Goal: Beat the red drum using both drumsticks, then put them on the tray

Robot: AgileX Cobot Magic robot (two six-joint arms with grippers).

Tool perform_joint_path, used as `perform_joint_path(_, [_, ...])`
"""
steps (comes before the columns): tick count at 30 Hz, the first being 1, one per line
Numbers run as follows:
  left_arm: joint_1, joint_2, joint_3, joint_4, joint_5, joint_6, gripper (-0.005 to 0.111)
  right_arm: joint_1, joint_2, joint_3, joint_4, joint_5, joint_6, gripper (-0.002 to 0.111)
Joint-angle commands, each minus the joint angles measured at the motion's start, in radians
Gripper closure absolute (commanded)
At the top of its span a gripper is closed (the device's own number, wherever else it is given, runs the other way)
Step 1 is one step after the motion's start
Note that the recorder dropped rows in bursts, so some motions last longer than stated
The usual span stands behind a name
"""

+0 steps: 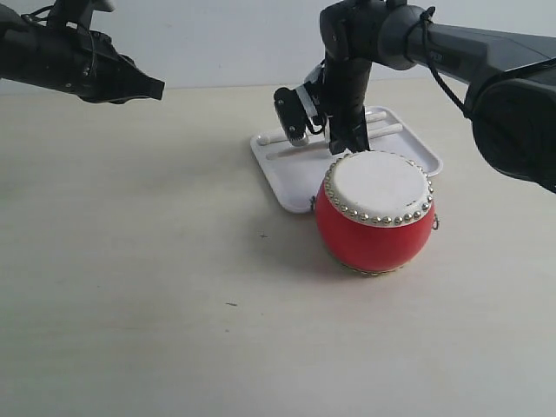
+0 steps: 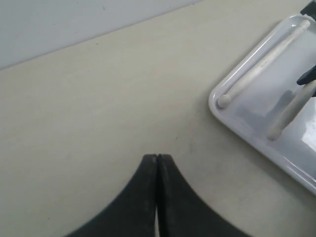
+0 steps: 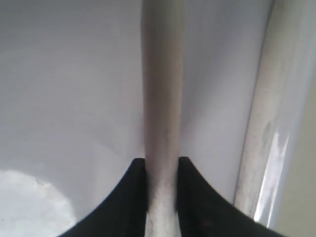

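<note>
The red drum (image 1: 373,228) with its off-white studded skin stands on the table in front of the white tray (image 1: 276,176). My right gripper (image 1: 347,144) reaches down into the tray behind the drum and is shut on one drumstick (image 3: 162,94), which runs along the tray floor (image 3: 69,98) between the jaws (image 3: 162,164). The other drumstick (image 2: 266,61) lies loose in the tray (image 2: 232,114) near its far rim, beside the held stick (image 2: 290,111). My left gripper (image 1: 158,88) hangs high over the table's left side, shut and empty (image 2: 157,157).
The bare beige table (image 1: 156,261) stretches to the left of and in front of the drum. The drum's back touches or nearly touches the tray's near rim. A pale wall runs behind the table.
</note>
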Motion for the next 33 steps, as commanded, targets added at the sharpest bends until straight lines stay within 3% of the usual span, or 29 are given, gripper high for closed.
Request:
perform_joint_path(1, [-0.003, -0.011, 0.001, 0.003, 0.005, -0.003, 0.107, 0.002, -0.005, -0.007, -0.010, -0.014, 0.008, 0.092])
perform_joint_path(16, [-0.003, -0.029, 0.001, -0.024, 0.025, -0.006, 0.107, 0.004, -0.025, -0.007, -0.008, -0.018, 0.042, 0.070])
perform_joint_path(22, [-0.003, -0.049, 0.001, -0.024, 0.053, -0.006, 0.107, 0.014, -0.107, -0.007, 0.033, -0.019, 0.119, 0.070])
perform_joint_path(27, [-0.003, -0.074, 0.008, -0.024, 0.066, -0.001, 0.107, 0.014, -0.200, -0.007, 0.214, -0.005, 0.201, 0.072])
perform_joint_path(30, [-0.003, -0.113, 0.041, -0.047, 0.058, 0.037, 0.107, 0.014, -0.246, -0.007, 0.360, 0.037, 0.322, 0.078])
perform_joint_path(33, [-0.003, -0.171, 0.104, -0.153, 0.042, 0.141, 0.107, 0.014, -0.285, -0.007, 0.467, 0.107, 0.493, 0.092])
